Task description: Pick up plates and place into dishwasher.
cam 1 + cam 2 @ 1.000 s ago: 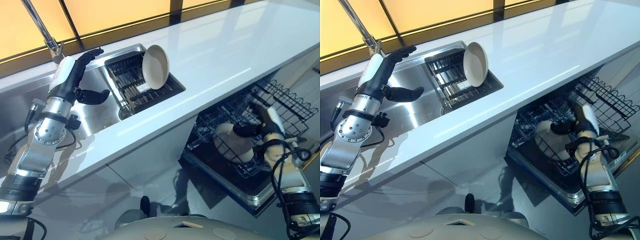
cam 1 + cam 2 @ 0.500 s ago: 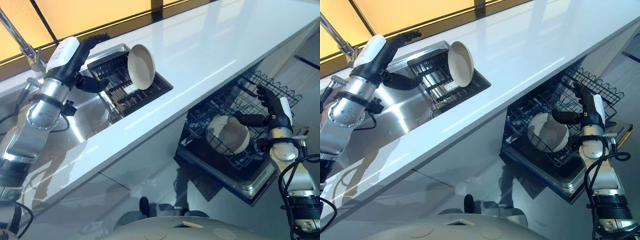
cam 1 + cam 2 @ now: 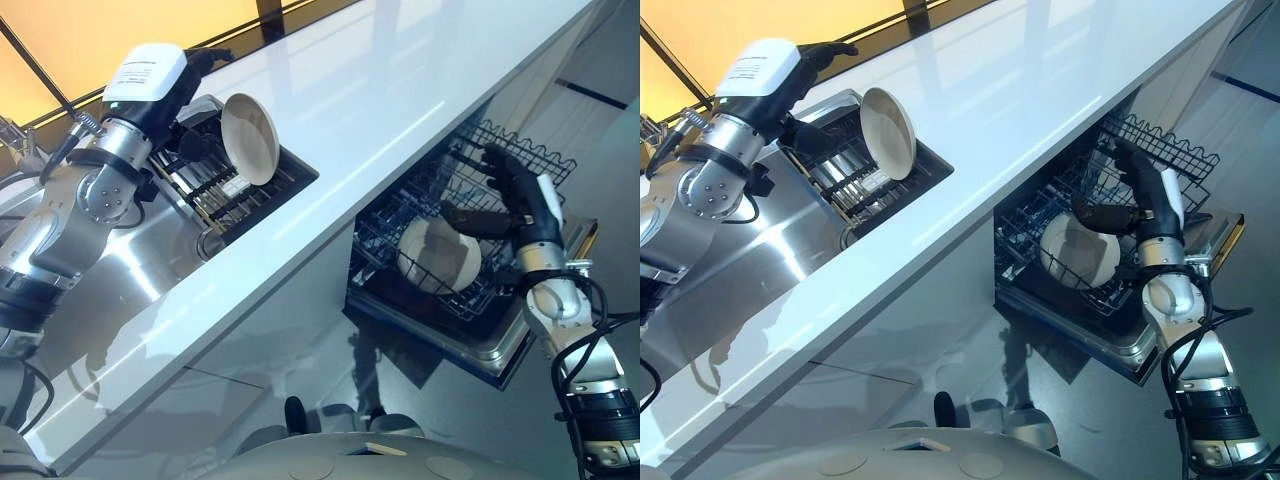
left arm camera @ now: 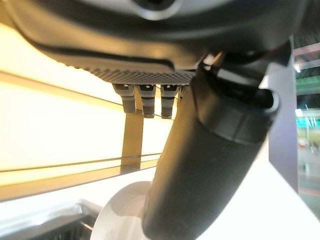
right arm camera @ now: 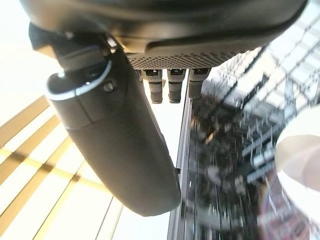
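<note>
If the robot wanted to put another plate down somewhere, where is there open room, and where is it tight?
The white countertop is bare from the sink rack rightward. The steel sink basin beside that rack also lies open. The rack is tighter: a plate leans there with the left hand close behind. The dishwasher rack holds another plate, the right hand just above it.

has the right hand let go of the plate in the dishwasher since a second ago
Yes. The right hand has lifted off the plate in the dishwasher rack, now open above it.

Counter, sink and dishwasher rack

A white counter (image 3: 400, 90) holds a steel sink (image 3: 130, 270) with a rack (image 3: 250, 190) bearing one upright plate (image 3: 250, 138); the dishwasher basket (image 3: 440, 290) below carries another plate (image 3: 435, 255).
</note>
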Available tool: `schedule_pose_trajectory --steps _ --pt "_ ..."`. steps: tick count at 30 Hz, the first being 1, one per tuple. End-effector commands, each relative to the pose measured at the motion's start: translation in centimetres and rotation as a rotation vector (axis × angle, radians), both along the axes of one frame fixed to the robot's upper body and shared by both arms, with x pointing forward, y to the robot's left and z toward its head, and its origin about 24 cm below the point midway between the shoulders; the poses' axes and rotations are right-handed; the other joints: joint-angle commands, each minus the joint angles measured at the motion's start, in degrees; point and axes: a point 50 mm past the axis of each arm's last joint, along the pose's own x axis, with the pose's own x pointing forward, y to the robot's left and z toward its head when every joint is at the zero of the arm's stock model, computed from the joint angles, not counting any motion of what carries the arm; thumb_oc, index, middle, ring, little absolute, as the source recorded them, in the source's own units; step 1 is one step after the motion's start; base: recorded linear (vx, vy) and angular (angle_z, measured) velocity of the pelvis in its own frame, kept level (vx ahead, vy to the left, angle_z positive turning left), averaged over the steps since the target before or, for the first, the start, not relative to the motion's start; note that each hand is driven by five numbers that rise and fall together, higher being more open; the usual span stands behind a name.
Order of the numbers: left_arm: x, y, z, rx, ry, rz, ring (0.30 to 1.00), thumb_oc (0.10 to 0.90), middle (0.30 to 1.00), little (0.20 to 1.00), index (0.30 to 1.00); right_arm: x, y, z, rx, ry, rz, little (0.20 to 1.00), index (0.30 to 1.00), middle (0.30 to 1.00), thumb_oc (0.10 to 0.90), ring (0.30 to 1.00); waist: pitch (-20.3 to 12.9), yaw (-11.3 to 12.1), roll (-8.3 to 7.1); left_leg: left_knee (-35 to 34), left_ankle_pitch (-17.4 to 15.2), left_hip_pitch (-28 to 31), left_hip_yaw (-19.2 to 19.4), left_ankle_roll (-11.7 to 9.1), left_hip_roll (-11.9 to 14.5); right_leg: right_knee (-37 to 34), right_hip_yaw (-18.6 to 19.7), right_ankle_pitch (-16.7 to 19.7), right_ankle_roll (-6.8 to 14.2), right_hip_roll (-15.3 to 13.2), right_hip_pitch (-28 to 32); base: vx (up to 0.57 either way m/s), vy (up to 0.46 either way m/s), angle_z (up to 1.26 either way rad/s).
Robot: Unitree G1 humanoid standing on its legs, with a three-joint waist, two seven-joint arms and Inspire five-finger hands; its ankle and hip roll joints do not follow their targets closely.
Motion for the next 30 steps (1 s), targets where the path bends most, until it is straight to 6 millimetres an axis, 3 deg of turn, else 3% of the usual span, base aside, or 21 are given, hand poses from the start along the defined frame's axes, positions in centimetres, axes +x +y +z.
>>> schedule_pose_trajectory --steps 1,6,16,30 --pt "0.3 2.0 6.6 0.146 -0.224 0.165 0.9 0.8 0.9 0.9 0.9 0.4 1.8 7.3 -0.069 -0.325 0.17 0.9 0.9 0.9 0.8 0.9 -4.7 -0.4 1.96 1.0 -7.4 3.2 1.6 0.6 -3.4 5.6 0.2 4.9 4.2 0.6 -9.1 0.11 0.055 -0.15" --pt "0.8 2.6 6.6 0.237 -0.19 0.232 0.9 0.8 0.9 0.9 0.9 0.3 1.9 6.8 -0.074 -0.295 0.196 0.9 0.9 0.9 0.8 0.9 -4.0 -1.5 2.58 1.3 -7.6 2.8 2.2 0.8 -3.8 6.3 0.9 4.6 4.4 0.4 -9.7 0.1 0.059 -0.1" --pt "2.3 2.4 5.5 0.267 -0.139 0.277 0.9 0.8 0.9 0.9 0.9 0.2 2.7 8.0 -0.072 -0.383 0.227 0.9 0.9 0.9 0.8 0.9 -2.8 -2.9 3.11 2.5 -7.8 1.9 2.3 1.3 -4.1 8.5 2.6 4.7 4.2 0.7 -11.7 0.1 0.037 -0.09" --pt "2.4 2.7 7.3 0.257 -0.301 0.34 0.9 0.8 0.9 0.9 0.9 0.3 2.3 8.7 -0.123 -0.381 0.233 0.9 0.9 0.9 0.8 0.9 -1.7 -4.5 4.13 3.6 -8.3 0.7 2.8 1.3 -4.5 8.3 4.8 4.6 4.0 0.8 -13.1 0.08 0.033 -0.05"
